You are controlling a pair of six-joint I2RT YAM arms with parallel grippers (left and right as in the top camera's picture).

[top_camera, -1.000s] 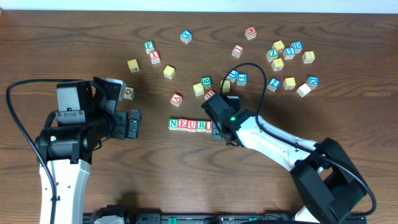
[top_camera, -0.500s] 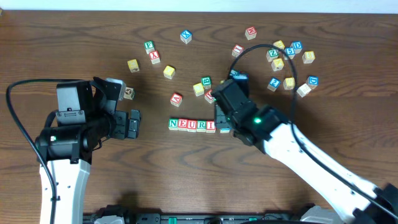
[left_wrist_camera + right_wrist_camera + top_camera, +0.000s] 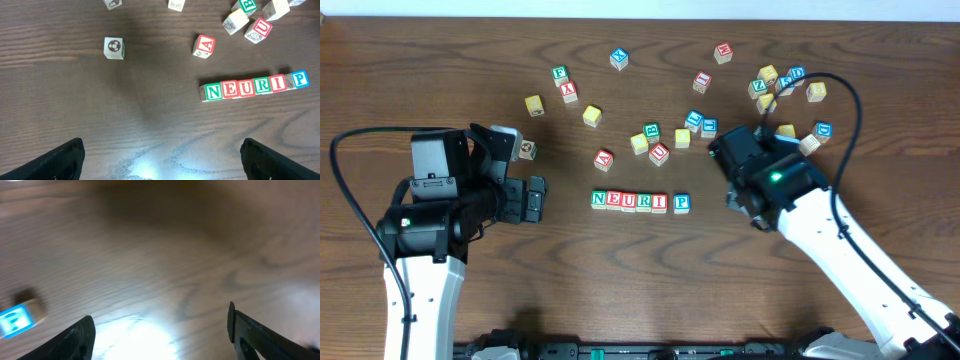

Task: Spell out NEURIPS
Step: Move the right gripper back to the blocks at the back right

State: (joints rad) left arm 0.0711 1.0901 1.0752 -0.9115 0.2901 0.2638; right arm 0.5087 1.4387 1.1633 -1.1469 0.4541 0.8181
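Five cubes reading N E U R I stand in a row at the table's middle, also in the left wrist view. A blue P cube sits just right of the I, slightly out of line. It shows blurred at the left edge of the right wrist view. I cannot pick out the S among the loose cubes. My right gripper is open and empty over bare wood, right of the P. My left gripper is open and empty, left of the row.
Loose cubes lie behind the row: a red A, a red U, a green B, and a cluster at the back right. A cube with a ball picture lies near the left arm.
My right gripper has let go of the blue P cube at the right end of the row and drawn back to the right. The left arm has not moved.
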